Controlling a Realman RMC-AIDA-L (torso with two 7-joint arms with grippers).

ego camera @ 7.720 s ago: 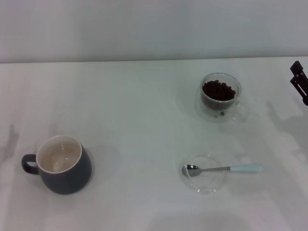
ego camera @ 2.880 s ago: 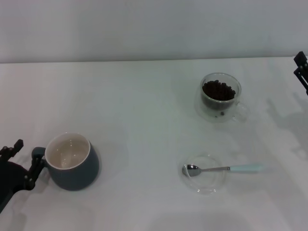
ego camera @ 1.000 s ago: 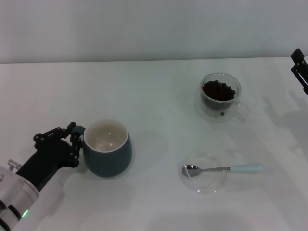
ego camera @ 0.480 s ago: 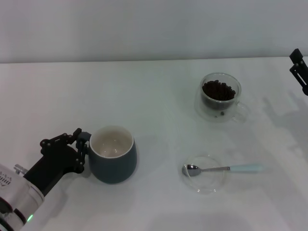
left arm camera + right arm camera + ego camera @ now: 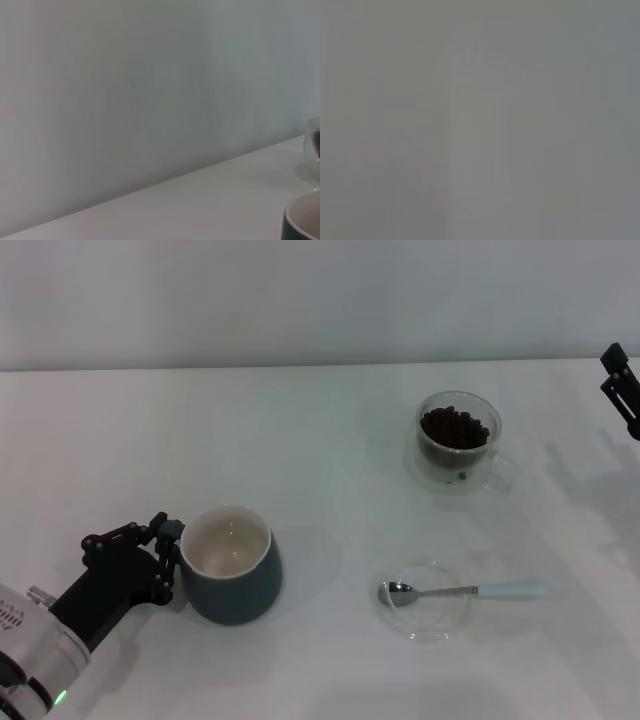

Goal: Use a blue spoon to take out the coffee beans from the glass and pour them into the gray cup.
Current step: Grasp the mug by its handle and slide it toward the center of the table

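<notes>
— What is shown in the head view?
— The gray cup point(image 5: 229, 563), left of the table's point(image 5: 300, 430) middle, is grasped at its handle by the left gripper point(image 5: 166, 552). The blue spoon point(image 5: 462, 591) is laid across a glass saucer point(image 5: 428, 614); the coffee beans point(image 5: 454, 427) are held in the glass point(image 5: 458, 443), far right.
— And the right gripper point(image 5: 622, 390)?
— It is seen at the right edge; it is open.
— The left wrist view?
— The cup's rim point(image 5: 303, 220) and the glass's edge point(image 5: 314, 150) are seen.

Dark blue-gray cup point(image 5: 231, 575) with cream inside; clear glass point(image 5: 458, 442) of near-black beans point(image 5: 454, 428); silver spoon point(image 5: 462, 590), pale-blue handle; white table point(image 5: 320, 440); black gripper point(image 5: 165, 552).
</notes>
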